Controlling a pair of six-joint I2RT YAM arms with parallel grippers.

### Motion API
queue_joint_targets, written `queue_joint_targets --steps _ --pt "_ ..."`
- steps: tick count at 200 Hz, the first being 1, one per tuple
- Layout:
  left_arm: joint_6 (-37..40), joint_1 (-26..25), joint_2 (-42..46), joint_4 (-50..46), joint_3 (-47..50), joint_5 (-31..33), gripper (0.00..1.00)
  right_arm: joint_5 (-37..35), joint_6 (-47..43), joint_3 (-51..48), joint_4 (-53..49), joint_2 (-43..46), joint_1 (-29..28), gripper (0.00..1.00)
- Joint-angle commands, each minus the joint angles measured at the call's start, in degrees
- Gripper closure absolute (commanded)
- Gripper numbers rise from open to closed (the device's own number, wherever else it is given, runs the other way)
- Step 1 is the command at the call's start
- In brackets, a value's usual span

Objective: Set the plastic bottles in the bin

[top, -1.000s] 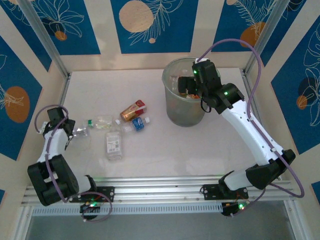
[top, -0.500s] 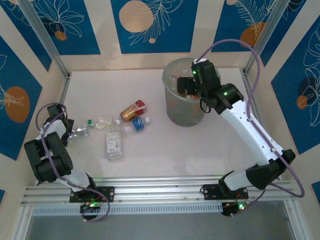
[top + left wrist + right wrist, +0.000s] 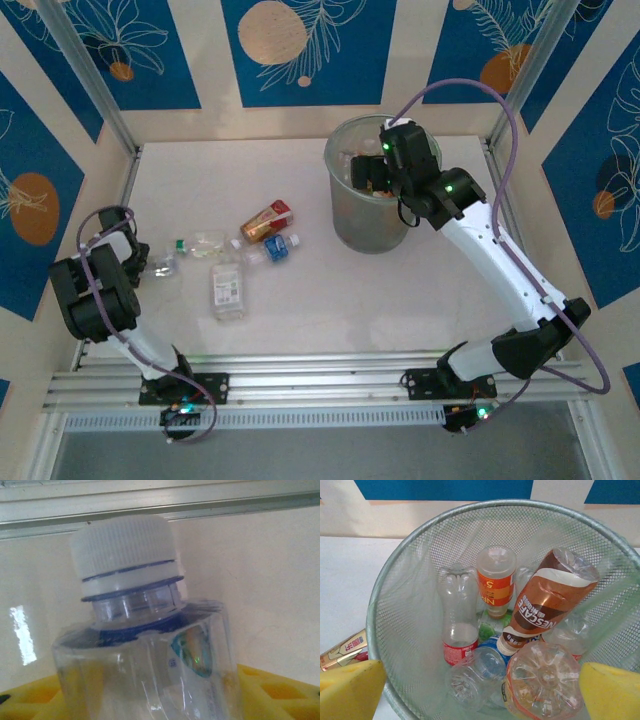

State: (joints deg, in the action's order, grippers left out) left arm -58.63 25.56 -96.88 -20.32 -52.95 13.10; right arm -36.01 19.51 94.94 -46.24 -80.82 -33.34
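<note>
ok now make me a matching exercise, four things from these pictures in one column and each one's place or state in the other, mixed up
Things
1. brown Nescafe plastic bottle
2. clear plastic bottle with a white ribbed cap
3. flat clear plastic bottle with a white label
4. right gripper

Places or states
a. leaning inside the round grey-green mesh bin
b. lying on the white table
c. open, above that bin
d. between the yellow fingers of the left gripper

Pairs: 1-a, 2-d, 3-b, 4-c
</note>
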Motion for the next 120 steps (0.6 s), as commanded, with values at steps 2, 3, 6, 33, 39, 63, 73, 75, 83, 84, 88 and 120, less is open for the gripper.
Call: queue_joint_targets --steps 2,3,6,33,39,63,73,75,83,84,88,120 --pt "-1.02 0.72 -1.43 2.03 0.28 -1.30 0.46 -1.51 -0.33 1.53 0.60 1.09 -0.41 0.01" --pt "-1.03 0.72 -1.36 1.95 0.29 -1.27 0.46 -1.52 -0.34 1.50 0.57 1.05 -0.41 0.01" --pt "-1.00 0.70 -1.17 1.96 0.42 -1.24 0.47 -1.59 -0.35 1.56 0.62 1.09 -0.41 0.01" --pt "-0.39 0.67 1.20 1.24 0.74 -0.81 0.49 -1.77 -0.28 1.49 0.71 1.35 -0.41 0.01" --pt "-0.06 0.72 1.94 0.95 0.70 -0.80 0.49 -1.87 -0.28 1.34 0.91 1.48 -0.47 0.01" --pt "1.29 0.56 5.20 0.00 0.39 -0.95 0.51 -2.31 -0.02 0.47 1.85 2.30 -0.50 0.01" --pt "1.75 0.46 6.87 -0.31 0.48 -1.22 0.51 -2.61 0.29 -0.06 2.21 2.78 -0.49 0.01" --pt "1.83 0.39 7.16 -0.40 0.48 -1.23 0.51 -2.65 0.34 -0.13 2.32 2.88 -0.50 0.01" --pt "2.02 0.21 8.71 -0.77 0.63 -1.32 0.51 -2.90 0.63 -0.70 2.75 3.37 -0.57 0.01" --pt "2.03 0.16 8.90 -0.86 0.64 -1.33 0.51 -2.96 0.67 -0.75 2.74 3.47 -0.58 0.01" --pt "2.11 0.04 9.76 -0.88 0.73 -1.45 0.51 -3.08 0.79 -1.08 3.15 3.72 -0.58 0.01" --pt "2.89 -2.94 17.30 -1.18 1.36 -1.33 0.51 -3.52 1.05 -2.98 4.42 5.52 -0.54 0.01"
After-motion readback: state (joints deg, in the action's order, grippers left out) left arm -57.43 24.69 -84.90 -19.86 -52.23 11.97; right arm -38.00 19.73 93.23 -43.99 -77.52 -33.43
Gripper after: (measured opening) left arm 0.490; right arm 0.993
